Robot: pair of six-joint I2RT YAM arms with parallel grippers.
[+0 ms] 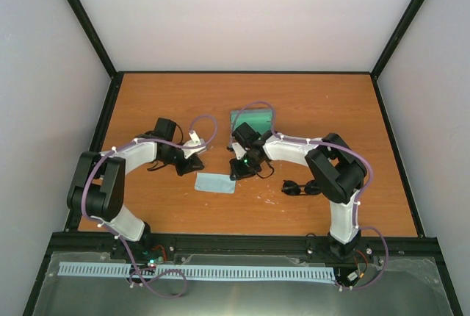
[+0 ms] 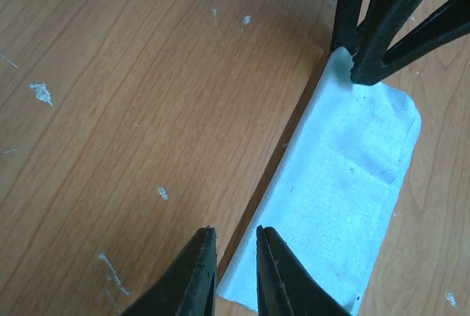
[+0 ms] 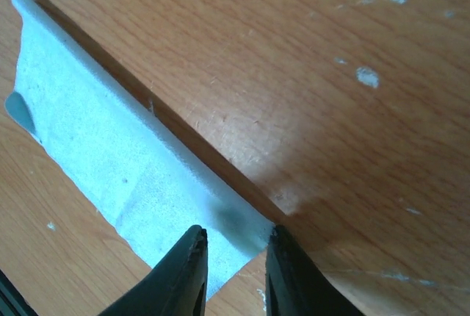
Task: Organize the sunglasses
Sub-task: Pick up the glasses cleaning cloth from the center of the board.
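table: orange-brown wooden table (image 1: pixel 330 110) with pale scuffs, carrying everything below.
sunglasses: small black sunglasses with two round dark lenses (image 1: pixel 297 187) lie flat on the table at the near right, just beside the right arm's elbow. they are apart from the cloth and from both grippers, and nothing touches them.
cloth: pale blue oblong cloth (image 1: pixel 215 182) lies near the table's middle, to the left of the sunglasses. its far edge runs from one gripper to the other and stands up as a ridge that throws a dark shadow on the wood.
left gripper: the left gripper (image 2: pixel 235 232) is low at the cloth's far left corner. its jaws are only narrowly apart and the corner lies below them, not yet in the gap.
right gripper: the right gripper (image 3: pixel 236 232) is at the far right corner of the same edge. there is a small gap between its black fingers and the corner lies in it; i cannot tell whether it has a hold.
case: grey-blue oblong case with green lining (image 1: pixel 252 119) lies farthest back, beyond the right gripper.
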